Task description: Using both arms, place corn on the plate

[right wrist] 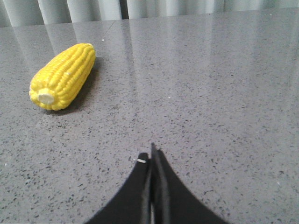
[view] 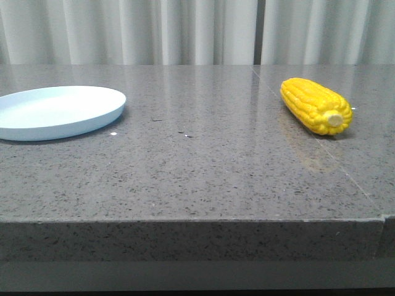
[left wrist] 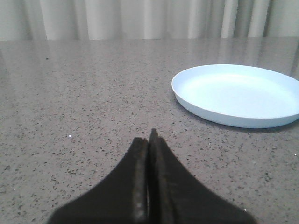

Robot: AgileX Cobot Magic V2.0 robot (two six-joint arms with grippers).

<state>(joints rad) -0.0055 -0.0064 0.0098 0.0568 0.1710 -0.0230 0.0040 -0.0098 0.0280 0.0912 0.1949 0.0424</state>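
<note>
Count: one corn (view: pixel 316 105), one plate (view: pixel 58 111), two claws, each showing only in its own wrist view. The corn is lying on its side on the right part of the worktop (view: pixel 197 166), pale stub end pointing toward the front edge and slightly right, its body angling back and to the left. The plate is sitting flat on the left part, partly cropped by the frame edge, well apart from the corn, nothing lying in it. The left claw (left wrist: pixel 150 137) is showing with its fingers pressed together, gripping nothing, hovering over bare worktop with the plate lying ahead and off to one side. The right claw (right wrist: pixel 152 154) is likewise pinched closed with nothing between its fingers, the corn lying ahead and apart from it, no contact. The worktop is looking like dark grey speckled stone, polished and reflecting the backdrop, with a thin seam (view: pixel 345 169) running past the corn toward the front right corner and a thick front edge. Pale pleated curtains (view: pixel 197 31) are hanging behind, along the far side.
</note>
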